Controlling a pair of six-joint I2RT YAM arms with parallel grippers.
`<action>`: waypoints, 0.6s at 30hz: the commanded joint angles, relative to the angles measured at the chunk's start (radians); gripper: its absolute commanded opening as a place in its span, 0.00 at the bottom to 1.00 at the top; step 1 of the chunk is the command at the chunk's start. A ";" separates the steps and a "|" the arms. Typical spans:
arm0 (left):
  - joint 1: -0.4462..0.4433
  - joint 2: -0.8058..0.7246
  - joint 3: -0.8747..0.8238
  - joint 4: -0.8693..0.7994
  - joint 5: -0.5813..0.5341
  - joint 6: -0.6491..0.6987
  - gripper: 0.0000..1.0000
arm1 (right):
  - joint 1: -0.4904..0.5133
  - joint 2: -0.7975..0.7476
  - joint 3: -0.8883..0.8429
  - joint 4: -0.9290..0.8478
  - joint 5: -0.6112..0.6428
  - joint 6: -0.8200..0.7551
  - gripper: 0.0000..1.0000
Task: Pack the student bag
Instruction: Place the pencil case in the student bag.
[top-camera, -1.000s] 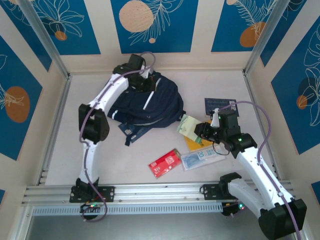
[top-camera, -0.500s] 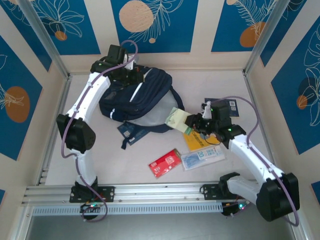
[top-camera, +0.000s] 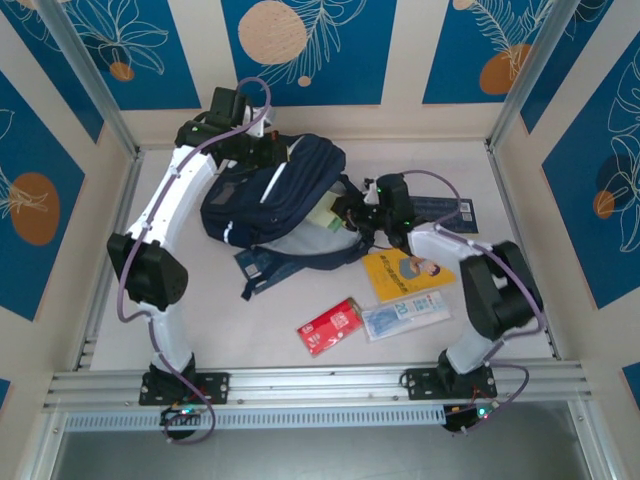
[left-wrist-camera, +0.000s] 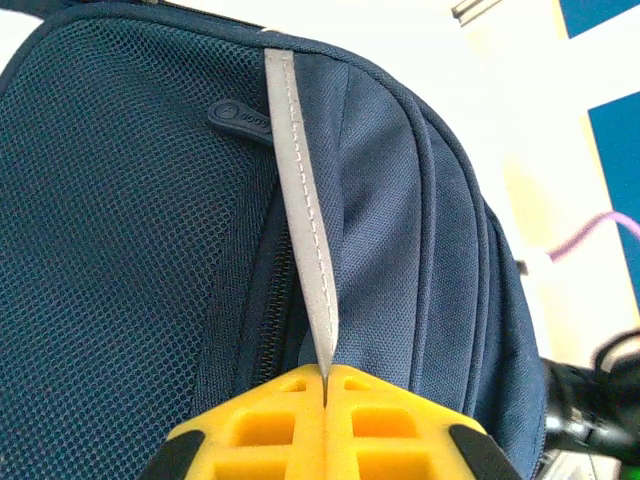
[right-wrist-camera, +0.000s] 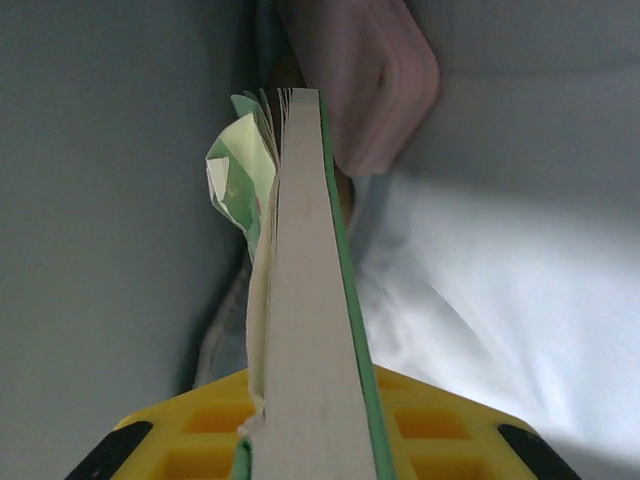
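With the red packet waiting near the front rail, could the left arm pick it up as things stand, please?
Probably not yet. The left claw is shut on the grey stripe of the student bag at the far side, so it would have to let go first. The red packet itself lies uncovered.

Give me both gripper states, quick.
Left gripper: closed on the student bag, at its grey stripe.
Right gripper: closed on a green-covered notepad.

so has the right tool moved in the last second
Yes. The right tool, shut on the green notebook, went left and farther from the red packet, to the student bag.
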 joint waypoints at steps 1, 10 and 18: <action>0.000 -0.082 0.015 0.074 0.097 -0.029 0.00 | 0.037 0.091 0.107 0.184 0.013 0.129 0.13; 0.000 -0.089 0.018 0.093 0.131 -0.046 0.00 | 0.110 0.416 0.503 0.005 0.225 0.193 0.24; 0.001 -0.055 0.000 0.135 0.185 -0.089 0.00 | 0.141 0.719 0.921 -0.161 0.205 0.200 0.64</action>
